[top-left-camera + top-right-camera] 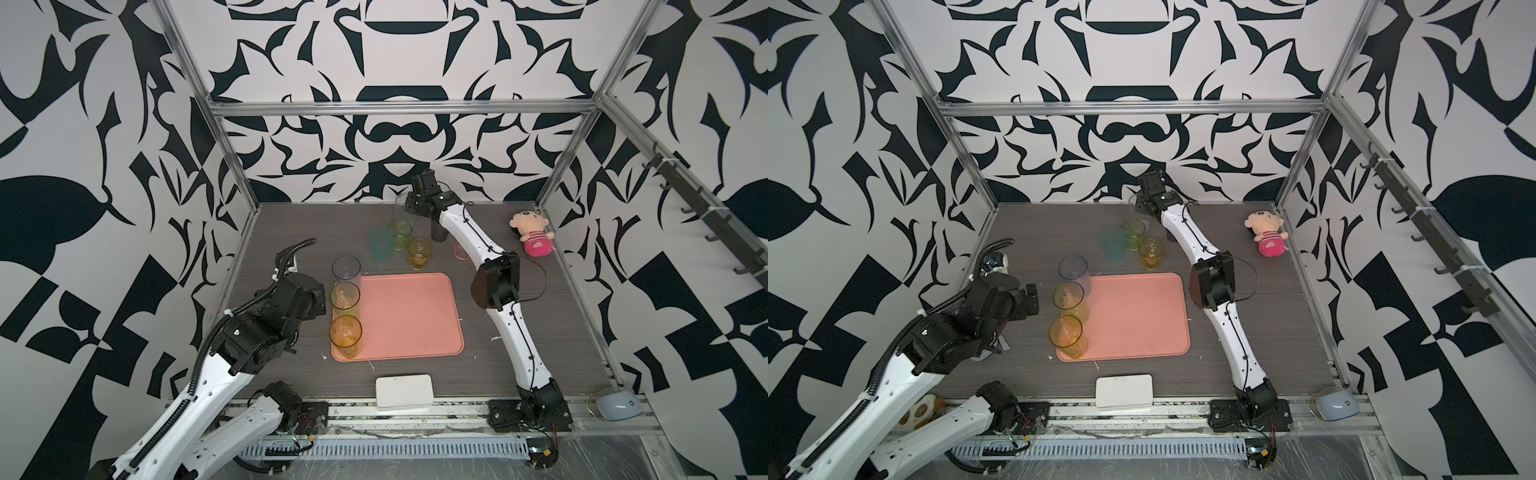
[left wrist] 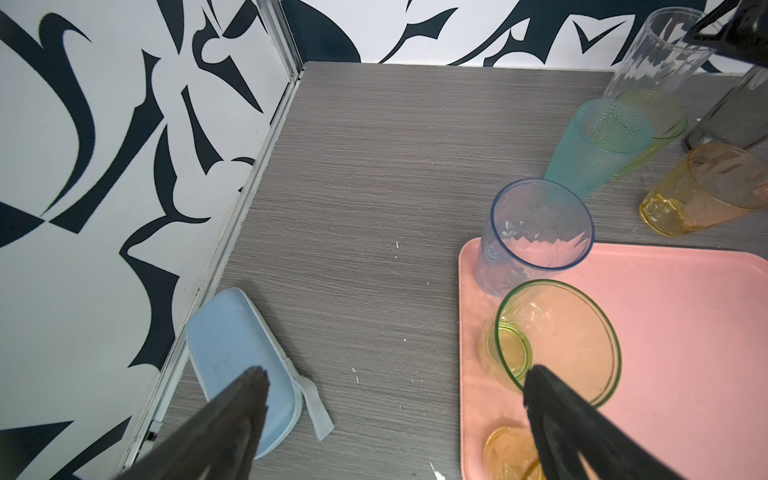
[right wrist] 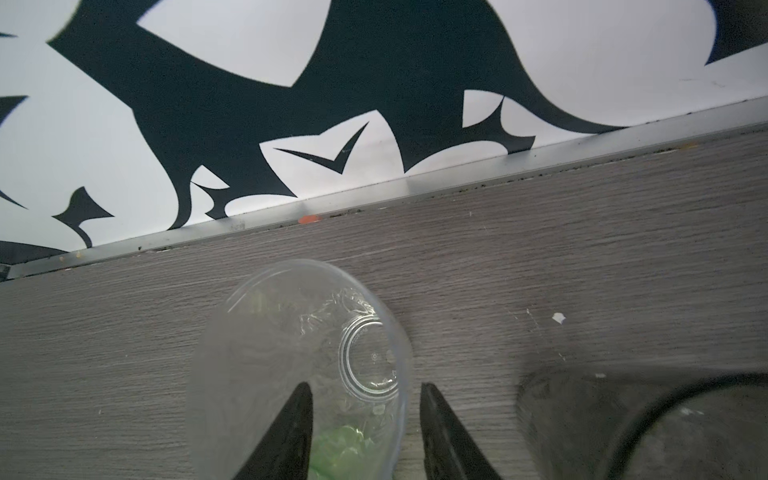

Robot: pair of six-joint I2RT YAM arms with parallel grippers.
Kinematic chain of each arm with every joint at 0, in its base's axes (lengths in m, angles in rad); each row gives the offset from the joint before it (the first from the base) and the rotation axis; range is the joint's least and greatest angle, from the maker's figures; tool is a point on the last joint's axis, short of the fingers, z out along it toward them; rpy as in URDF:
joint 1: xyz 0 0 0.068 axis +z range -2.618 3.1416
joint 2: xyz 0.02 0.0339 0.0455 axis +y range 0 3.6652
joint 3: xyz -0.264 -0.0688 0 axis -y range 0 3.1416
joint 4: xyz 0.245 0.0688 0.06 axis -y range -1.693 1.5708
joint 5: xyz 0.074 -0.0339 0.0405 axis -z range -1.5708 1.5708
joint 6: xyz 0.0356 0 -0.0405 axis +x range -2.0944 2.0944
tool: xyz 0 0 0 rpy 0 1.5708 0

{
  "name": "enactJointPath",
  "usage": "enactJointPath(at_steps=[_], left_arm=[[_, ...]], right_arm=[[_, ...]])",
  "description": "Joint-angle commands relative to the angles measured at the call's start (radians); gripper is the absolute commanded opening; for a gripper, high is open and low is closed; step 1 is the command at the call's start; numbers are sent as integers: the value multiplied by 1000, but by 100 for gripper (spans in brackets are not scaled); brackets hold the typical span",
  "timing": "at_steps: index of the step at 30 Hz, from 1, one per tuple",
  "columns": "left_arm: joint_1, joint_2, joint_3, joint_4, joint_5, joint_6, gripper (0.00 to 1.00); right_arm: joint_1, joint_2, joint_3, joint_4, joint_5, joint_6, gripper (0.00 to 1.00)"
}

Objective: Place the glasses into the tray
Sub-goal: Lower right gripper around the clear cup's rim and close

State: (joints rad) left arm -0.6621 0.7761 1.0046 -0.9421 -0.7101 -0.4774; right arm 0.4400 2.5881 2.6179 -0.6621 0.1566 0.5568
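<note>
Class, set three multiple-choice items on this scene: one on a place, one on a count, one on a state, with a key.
1. The plush doll lies: A) in the tray; B) near the table's far right corner; C) inside a glass.
2. Glasses standing in the tray: A) two; B) three; C) five.
3. Jaws of the left gripper: A) shut on a glass; B) shut on the tray; C) wide open.
Key: B, it sits back right; B, blue-grey glass, yellow-green glass, amber glass line the tray's left edge; C, jaws apart, gripping nothing.

The teal glass (image 1: 380, 244) looks blurry in both top views. The right arm (image 1: 468, 232) hides most of the pink glass (image 1: 459, 250).
</note>
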Motion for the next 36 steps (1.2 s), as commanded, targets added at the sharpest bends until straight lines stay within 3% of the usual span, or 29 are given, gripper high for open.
enactJointPath(at_steps=[1,28,36], left_arm=[[2,-9,-15,4,6,0,100],[2,22,-12,-1,-1,6,99],[2,14,-14,-4,-15,5,99]], right_arm=[[-6,-8,37,22,-5,15,43],[-11,-30,8,28,-29,19,23],[-11,-39,-25,34,-33,18,13]])
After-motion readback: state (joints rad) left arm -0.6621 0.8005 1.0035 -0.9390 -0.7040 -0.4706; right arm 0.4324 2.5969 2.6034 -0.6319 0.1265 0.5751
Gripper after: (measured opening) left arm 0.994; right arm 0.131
